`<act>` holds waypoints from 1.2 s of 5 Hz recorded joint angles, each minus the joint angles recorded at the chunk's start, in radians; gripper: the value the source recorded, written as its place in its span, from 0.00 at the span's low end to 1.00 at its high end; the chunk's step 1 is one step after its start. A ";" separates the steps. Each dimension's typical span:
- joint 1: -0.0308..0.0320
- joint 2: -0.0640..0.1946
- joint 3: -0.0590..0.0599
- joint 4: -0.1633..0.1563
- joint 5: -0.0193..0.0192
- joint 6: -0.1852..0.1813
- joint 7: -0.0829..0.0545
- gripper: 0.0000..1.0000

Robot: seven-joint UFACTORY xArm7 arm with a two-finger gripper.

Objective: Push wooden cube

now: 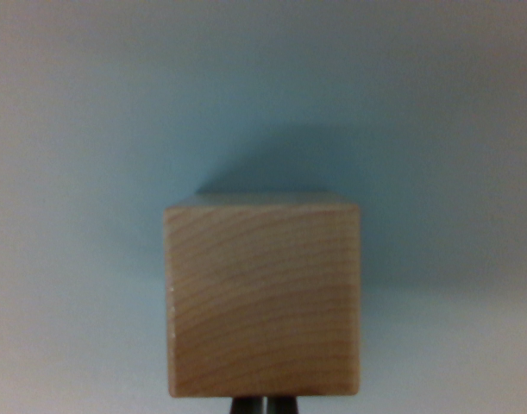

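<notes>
No text, label, brand, number or sign can be read anywhere here.

I find the wooden cube [263,297] in the lower centre of my wrist view, one broad face turned squarely toward me. The wood is pale tan with curved grain lines running across that face. Its edges are straight and upright, not tilted. A thin sliver of a second face shows along its upper edge. It rests on a plain light surface.
</notes>
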 joint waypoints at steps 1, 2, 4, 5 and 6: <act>0.0000 0.000 0.000 0.000 0.0000 0.000 0.000 1.00; -0.0001 0.026 -0.002 0.042 -0.0014 0.016 -0.002 1.00; -0.0002 0.050 -0.004 0.081 -0.0027 0.031 -0.004 1.00; -0.0002 0.050 -0.004 0.081 -0.0027 0.031 -0.004 1.00; -0.0003 0.071 -0.005 0.114 -0.0038 0.043 -0.006 1.00</act>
